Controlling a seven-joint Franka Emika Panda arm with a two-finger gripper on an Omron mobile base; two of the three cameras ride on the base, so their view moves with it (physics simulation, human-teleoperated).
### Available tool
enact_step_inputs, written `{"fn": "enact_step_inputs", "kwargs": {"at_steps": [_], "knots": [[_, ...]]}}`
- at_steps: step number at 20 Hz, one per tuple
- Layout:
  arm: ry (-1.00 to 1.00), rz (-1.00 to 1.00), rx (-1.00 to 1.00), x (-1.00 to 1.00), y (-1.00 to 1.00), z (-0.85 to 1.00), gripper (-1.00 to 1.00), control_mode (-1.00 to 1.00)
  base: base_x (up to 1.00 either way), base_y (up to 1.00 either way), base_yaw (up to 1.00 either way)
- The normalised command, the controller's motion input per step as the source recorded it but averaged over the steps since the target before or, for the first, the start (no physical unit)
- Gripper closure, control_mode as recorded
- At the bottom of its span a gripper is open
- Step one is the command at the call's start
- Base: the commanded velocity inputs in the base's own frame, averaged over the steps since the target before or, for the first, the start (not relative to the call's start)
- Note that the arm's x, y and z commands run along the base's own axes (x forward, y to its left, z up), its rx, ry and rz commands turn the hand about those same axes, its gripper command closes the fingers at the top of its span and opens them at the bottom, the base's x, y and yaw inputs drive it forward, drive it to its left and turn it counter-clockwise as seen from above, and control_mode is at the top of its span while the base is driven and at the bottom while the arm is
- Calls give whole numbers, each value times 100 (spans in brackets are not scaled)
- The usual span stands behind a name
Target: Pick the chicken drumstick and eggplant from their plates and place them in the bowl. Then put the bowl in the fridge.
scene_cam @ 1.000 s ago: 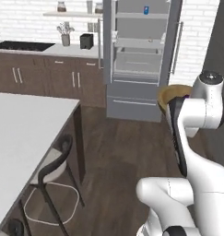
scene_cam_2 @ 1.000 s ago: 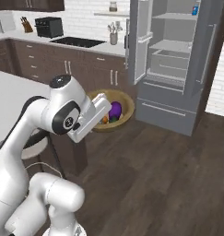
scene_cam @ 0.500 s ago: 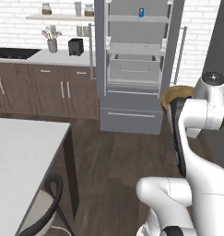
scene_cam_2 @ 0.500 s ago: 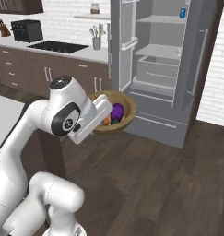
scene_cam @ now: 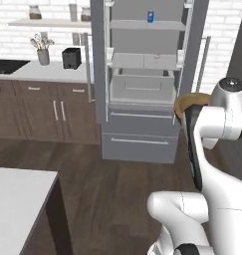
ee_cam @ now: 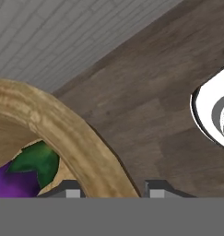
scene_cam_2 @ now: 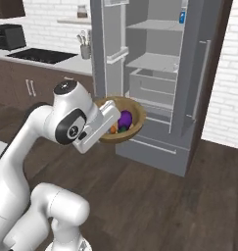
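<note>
Before the open fridge (scene_cam_2: 162, 83), the white arm is holding the wooden bowl (scene_cam_2: 121, 120) up in the air, level with the drawer below the pale shelves. The gripper (ee_cam: 112, 186) is clamping the bowl's rim: in the hand view the two dark tips are sitting on either side of the thick brown rim (ee_cam: 72, 138), one inside and one outside. The eggplant (scene_cam_2: 124, 119) is lying in the bowl, its purple body and green cap showing against the inner wall; in the hand view it is pressing up to the rim near the inner fingertip. Something orange is peeking out beside it low in the bowl, too small to name for certain, so the drumstick cannot be made out. In the left base view only a brown edge of the bowl (scene_cam: 184, 102) is showing past the arm's upper link, just right of the fridge's lower drawers. The fridge doors are standing wide, with a small blue can (scene_cam: 151, 16) sitting on the top shelf. To the left along the wall, a dark toaster (scene_cam: 71, 58) and a holder of utensils (scene_cam: 42, 54) are standing on the counter (scene_cam: 38, 73) above brown cabinets, beside a black cooktop (scene_cam_2: 39, 55). Dark wood flooring is running beneath the bowl
</note>
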Motion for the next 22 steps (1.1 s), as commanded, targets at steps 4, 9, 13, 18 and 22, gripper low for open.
{"fn": "enact_step_inputs", "kwargs": {"at_steps": [4,9,13,18,22], "knots": [[0,0,0,0,0,0,100,100,100,17,-10],[0,0,0,0,0,0,100,100,100,50,-12],[0,0,0,0,0,0,100,100,100,13,-17],[0,0,0,0,0,0,100,100,96,-7,-28],[0,0,0,0,0,0,100,100,97,27,-17]]}}
